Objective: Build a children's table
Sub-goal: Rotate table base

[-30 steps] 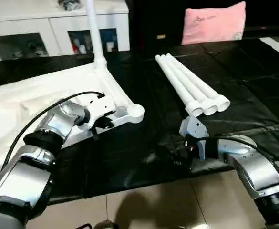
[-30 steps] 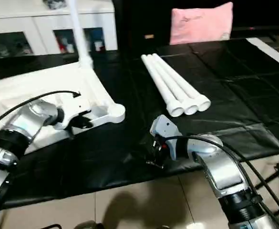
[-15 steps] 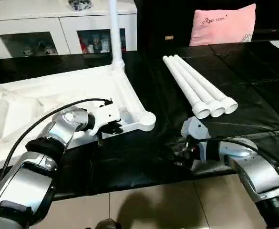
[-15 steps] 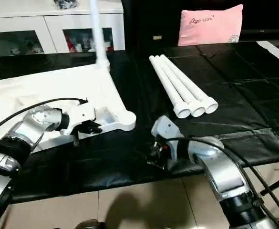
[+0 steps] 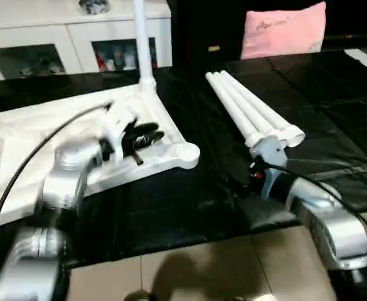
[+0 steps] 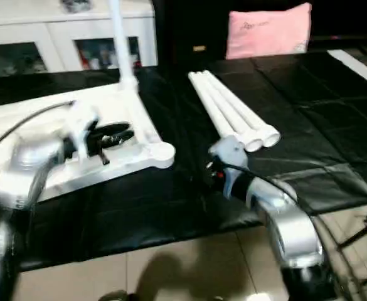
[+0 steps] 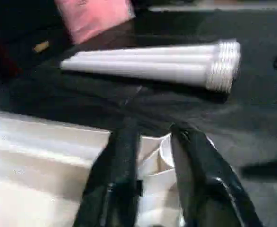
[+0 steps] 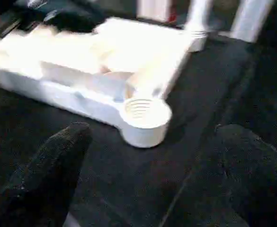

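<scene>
Pink pillow's (image 5: 284,29) writing unreadable; left gripper (image 5: 147,137) jaws slightly parted, right gripper (image 8: 147,156) wide.

The pink pillow (image 5: 284,28) has some small dark writing on it, near its top. The letters are too blurry to read. No other words, numbers or signs can be read on anything else here.
</scene>
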You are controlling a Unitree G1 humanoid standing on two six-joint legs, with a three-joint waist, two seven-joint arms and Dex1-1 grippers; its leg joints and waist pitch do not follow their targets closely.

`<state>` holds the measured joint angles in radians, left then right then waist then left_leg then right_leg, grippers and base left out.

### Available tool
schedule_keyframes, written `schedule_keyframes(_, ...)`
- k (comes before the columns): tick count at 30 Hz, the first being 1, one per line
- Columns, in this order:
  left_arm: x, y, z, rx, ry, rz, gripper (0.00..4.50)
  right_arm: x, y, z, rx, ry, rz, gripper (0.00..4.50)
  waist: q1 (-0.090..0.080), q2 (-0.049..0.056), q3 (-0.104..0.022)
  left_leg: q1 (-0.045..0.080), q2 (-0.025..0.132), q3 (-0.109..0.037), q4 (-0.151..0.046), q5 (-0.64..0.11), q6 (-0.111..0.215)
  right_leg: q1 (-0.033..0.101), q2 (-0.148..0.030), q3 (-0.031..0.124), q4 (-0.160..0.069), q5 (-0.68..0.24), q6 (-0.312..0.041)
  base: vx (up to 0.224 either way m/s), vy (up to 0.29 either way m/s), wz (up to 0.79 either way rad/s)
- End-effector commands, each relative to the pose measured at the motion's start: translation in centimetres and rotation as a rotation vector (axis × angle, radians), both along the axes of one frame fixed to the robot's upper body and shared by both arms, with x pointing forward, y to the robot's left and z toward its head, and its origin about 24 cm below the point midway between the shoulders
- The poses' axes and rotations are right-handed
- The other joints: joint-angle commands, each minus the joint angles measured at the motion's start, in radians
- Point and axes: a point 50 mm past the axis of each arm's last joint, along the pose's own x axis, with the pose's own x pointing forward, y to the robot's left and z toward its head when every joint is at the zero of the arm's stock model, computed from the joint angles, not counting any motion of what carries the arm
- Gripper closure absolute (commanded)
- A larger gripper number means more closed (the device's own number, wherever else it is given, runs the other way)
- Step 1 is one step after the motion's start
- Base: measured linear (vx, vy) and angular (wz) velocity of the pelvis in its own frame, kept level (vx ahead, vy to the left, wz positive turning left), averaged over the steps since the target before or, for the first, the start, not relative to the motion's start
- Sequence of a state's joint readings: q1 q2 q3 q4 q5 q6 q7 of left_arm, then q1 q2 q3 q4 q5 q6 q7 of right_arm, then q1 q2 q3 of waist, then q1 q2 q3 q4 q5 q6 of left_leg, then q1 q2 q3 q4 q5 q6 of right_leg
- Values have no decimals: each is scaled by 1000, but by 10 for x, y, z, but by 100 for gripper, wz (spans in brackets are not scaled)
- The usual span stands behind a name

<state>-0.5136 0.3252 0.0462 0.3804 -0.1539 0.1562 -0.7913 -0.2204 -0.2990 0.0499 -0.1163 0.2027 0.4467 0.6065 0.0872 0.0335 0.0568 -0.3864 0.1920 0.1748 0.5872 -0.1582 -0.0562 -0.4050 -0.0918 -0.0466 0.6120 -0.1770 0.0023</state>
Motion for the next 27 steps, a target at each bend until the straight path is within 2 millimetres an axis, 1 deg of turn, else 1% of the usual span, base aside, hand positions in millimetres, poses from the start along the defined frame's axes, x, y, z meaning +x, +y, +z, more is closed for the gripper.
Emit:
schedule_keyframes(1, -9, 7, 11, -88, -50, 153, 292, -2, -4, 8, 31, -49, -81, 0, -5, -24, -68, 15, 26, -2, -70, -277, 11, 38, -39, 29, -80, -287, -179, 0, 0, 0)
schedule_keyframes(2, -14, 8, 11, -103, -61, 196, 290, -3, -3, 7, 28, -61, -104, 0, -5, -17, -67, 12, 33, -6, -75, -269, 6, 42, -43, 30, -79, -284, -172, 0, 0, 0)
schedule_keyframes(3, -21, 11, 9, -115, -78, 261, 279, -5, -3, 6, 23, -79, -140, 0, -7, -20, -66, 15, 36, -5, -75, -289, -1, 37, -41, 32, -80, -305, -157, 0, 0, 0)
schedule_keyframes(4, -27, 14, 8, -124, -80, 336, 279, -7, -3, 4, 31, -84, -179, 0, -10, -30, -63, 12, 33, -4, -76, -293, 1, 36, -39, 31, -86, -320, -146, 0, 0, 0)
schedule_keyframes(5, -31, 15, 7, -127, -77, 385, 267, -9, -4, 2, 37, -84, -204, 0, -8, -30, -63, 15, 32, -3, -76, -299, -2, 32, -36, 31, -88, -327, -133, 0, 0, 0)
schedule_keyframes(6, -36, 19, 5, -132, -85, 469, 256, -11, -5, -2, 42, -87, -239, 0, -12, -36, -61, 15, 31, -5, -79, -319, -6, 31, -33, 31, -90, -345, -120, 0, 0, 0)
schedule_keyframes(7, -41, 22, 4, -140, -77, 537, 249, -13, -6, -4, 46, -89, -267, 0, -11, -37, -60, 13, 31, -6, -80, -324, -10, 32, -34, 31, -91, -355, -113, 0, 0, 0)
schedule_keyframes(8, -46, 24, 1, -152, -34, 583, 243, -15, -7, -5, 50, -93, -290, 0, -13, -43, -57, 17, 32, -6, -81, -346, -16, 27, -33, 32, -95, -372, -99, 0, 0, 0)
schedule_keyframes(9, -50, 25, 0, -151, -6, 608, 243, -16, -7, -7, 59, -81, -313, 0, -13, -41, -59, 19, 31, -7, -80, -354, -19, 26, -31, 33, -92, -377, -93, 0, 0, 0)
schedule_keyframes(10, -56, 26, -1, -121, -23, 615, 235, -16, -10, -10, 65, -68, -359, 0, -12, -40, -57, 18, 29, -9, -82, -360, -18, 25, -31, 32, -95, -390, -86, 0, 0, 0)
schedule_keyframes(11, -63, 27, -3, -81, -39, 619, 223, -17, -10, -11, 91, -51, -384, 0, -13, -49, -55, 16, 28, -12, -85, -380, -19, 23, -30, 32, -100, -433, -53, 0, 0, 0)
schedule_keyframes(12, -68, 28, -7, -34, -51, 612, 211, -18, -11, -12, 108, -41, -405, 0, -14, -49, -54, 17, 28, -13, -86, -388, -19, 20, -30, 33, -104, -442, -42, 0, 0, 0)
schedule_keyframes(13, -72, 29, -12, -13, -32, 611, 211, -18, -13, -13, 110, -35, -427, 0, -16, -47, -53, 16, 27, -13, -86, -397, -22, 18, -29, 33, -103, -449, -34, 0, 0, 0)
schedule_keyframes(14, -76, 29, -16, -4, -9, 617, 211, -18, -14, -14, 109, -32, -443, 0, -21, -46, -52, 21, 26, -14, -87, -427, -35, 14, -26, 34, -106, -465, -19, 0, 0, 0)
schedule_keyframes(15, -79, 28, -19, -14, 2, 612, 200, -19, -15, -15, 103, -35, -458, 0, -21, -38, -52, 22, 25, -15, -87, -438, -40, 12, -25, 34, -107, -467, -17, 0, 0, 0)
schedule_keyframes(16, -82, 28, -21, -30, 13, 624, 193, -20, -17, -16, 90, -39, -474, 0, -21, -41, -52, 23, 25, -15, -86, -443, -42, 11, -26, 35, -109, -464, -15, 0, 0, 0)
schedule_keyframes(17, -84, 29, -23, -45, 16, 643, 184, -22, -18, -19, 79, -19, -486, 0, -23, -39, -51, 22, 24, -16, -88, -457, -48, 11, -24, 35, -111, -457, -15, 0, 0, 0)
schedule_keyframes(18, -85, 29, -24, -69, 18, 655, 176, -23, -20, -20, 57, -13, -502, 0, -22, -33, -52, 25, 24, -17, -88, -469, -51, 10, -24, 36, -110, -451, -16, 0, 0, 0)
schedule_keyframes(19, -86, 29, -25, -76, 28, 670, 170, -24, -21, -22, 41, 5, -507, 0, -25, -37, -51, 21, 23, -17, -89, -472, -52, 14, -21, 35, -111, -439, -16, 0, 0, 0)
schedule_keyframes(20, -87, 29, -27, -73, 37, 678, 164, -25, -21, -23, 40, 17, -505, 0, -24, -35, -53, 22, 23, -17, -88, -473, -53, 14, -22, 36, -110, -431, -18, 0, 0, 0)
schedule_keyframes(21, -88, 28, -28, -64, 39, 678, 158, -27, -22, -24, 37, 15, -505, 0, -28, -38, -53, 18, 22, -18, -89, -468, -49, 17, -22, 35, -109, -419, -18, 0, 0, 0)
schedule_keyframes(22, -88, 28, -28, -60, 40, 678, 150, -27, -22, -24, 31, 12, -507, 0, -30, -39, -54, 17, 22, -18, -88, -466, -47, 17, -22, 35, -108, -415, -19, 0, 0, 0)
schedule_keyframes(23, -88, 27, -29, -51, 41, 676, 134, -27, -23, -24, 24, -1, -516, 0, -35, -37, -54, 15, 22, -19, -89, -465, -46, 18, -22, 35, -109, -414, -21, 0, 0, 0)
schedule_keyframes(24, -88, 27, -29, -51, 41, 676, 134, -27, -23, -24, 24, -1, -516, 0, -37, -38, -54, 14, 22, -19, -88, -461, -45, 19, -22, 34, -109, -412, -23, 0, 0, 0)
schedule_keyframes(25, -89, 27, -29, -44, 42, 675, 122, -27, -25, -24, 17, -11, -524, 0, -39, -39, -55, 16, 22, -17, -86, -461, -42, 17, -22, 35, -109, -413, -24, 0, 0, 0)
schedule_keyframes(26, -89, 25, -29, -48, 51, 678, 122, -28, -29, -24, -6, -27, -534, 0, -41, -42, -54, 14, 22, -17, -86, -458, -40, 17, -23, 35, -109, -417, -26, 0, 0, 0)
schedule_keyframes(27, -89, 25, -28, -48, 51, 678, 111, -27, -29, -23, -7, -32, -537, 0, -44, -40, -55, 15, 22, -17, -85, -451, -39, 17, -22, 36, -108, -405, -28, 0, 0, 0)
